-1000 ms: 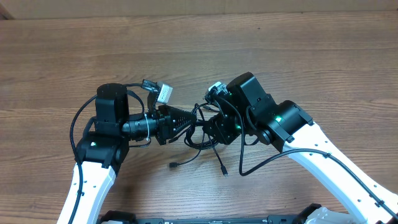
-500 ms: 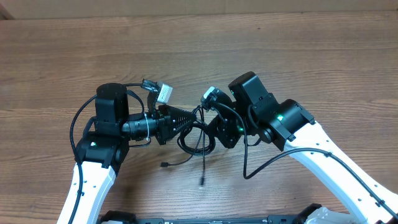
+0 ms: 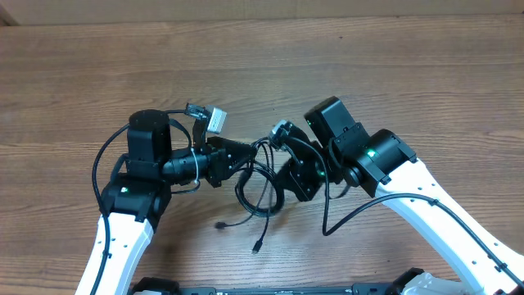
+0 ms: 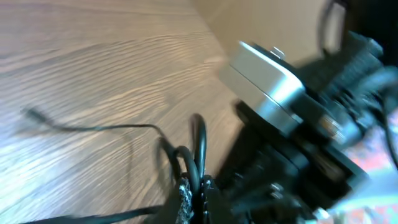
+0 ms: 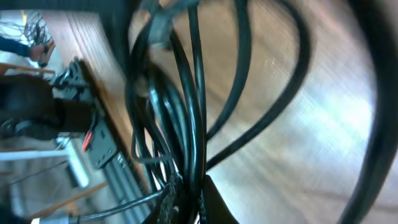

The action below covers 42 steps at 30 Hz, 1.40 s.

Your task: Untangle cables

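Observation:
The cables (image 3: 259, 190) are thin black cords bunched in a tangle between my two grippers at mid-table. Two plug ends trail toward the front, one on the left (image 3: 220, 224) and one lower down (image 3: 256, 247). My left gripper (image 3: 249, 156) points right and is shut on a cable loop (image 4: 198, 148), which is pinched between its fingertips (image 4: 185, 194). My right gripper (image 3: 277, 169) faces it from the right and is shut on several strands of cable (image 5: 194, 99). The tangle's middle is in plain view between the grippers.
Thicker black wires loop off each arm, on the left (image 3: 100, 161) and on the right (image 3: 352, 215). A silver-grey camera (image 3: 214, 121) sits on the left wrist. The right wrist's silver camera housing (image 4: 266, 79) looms close to the left gripper. Bare wooden tabletop (image 3: 262, 65) lies beyond.
My right gripper has closed on the cables and shifted slightly toward the front. The dangling plug ends have swung left and toward the front. The left gripper has kept its grip.

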Motion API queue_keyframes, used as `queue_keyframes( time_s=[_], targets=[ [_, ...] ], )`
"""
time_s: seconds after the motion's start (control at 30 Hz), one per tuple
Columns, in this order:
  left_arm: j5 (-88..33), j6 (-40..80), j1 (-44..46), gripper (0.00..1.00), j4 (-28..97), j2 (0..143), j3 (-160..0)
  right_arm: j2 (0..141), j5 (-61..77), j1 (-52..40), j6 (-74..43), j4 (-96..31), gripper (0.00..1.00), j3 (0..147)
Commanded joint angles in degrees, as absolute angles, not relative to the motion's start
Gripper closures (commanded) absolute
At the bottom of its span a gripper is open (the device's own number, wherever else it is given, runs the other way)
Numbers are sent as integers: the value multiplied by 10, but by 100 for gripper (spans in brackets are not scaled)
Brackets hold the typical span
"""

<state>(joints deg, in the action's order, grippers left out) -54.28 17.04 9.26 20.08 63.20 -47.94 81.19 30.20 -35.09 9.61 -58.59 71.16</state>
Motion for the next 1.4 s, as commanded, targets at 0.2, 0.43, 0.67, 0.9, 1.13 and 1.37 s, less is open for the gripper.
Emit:
queue_keyframes(
  time_s=[0.2,0.43,0.67,0.9,1.13,1.37],
  targets=[
    [-140,439,89,96,256,625,-482,741,346,-331,88,-666,96,720],
    [-107,459,89,96,294,625,-482,647,341,-260,88,-661,96,720],
    [-321,302,89,96,203,625,-482,637,338,-238,88,-663,49,720],
    [-456,268,89,96,123,625,-482,668,347,-240,88,-662,38,720],
    [-627,207,89,96,93,625,-482,693,362,-240,116,-621,39,720],
    [-696,193,89,96,86,625,-482,703,392,-240,177,-578,32,720]
  ],
)
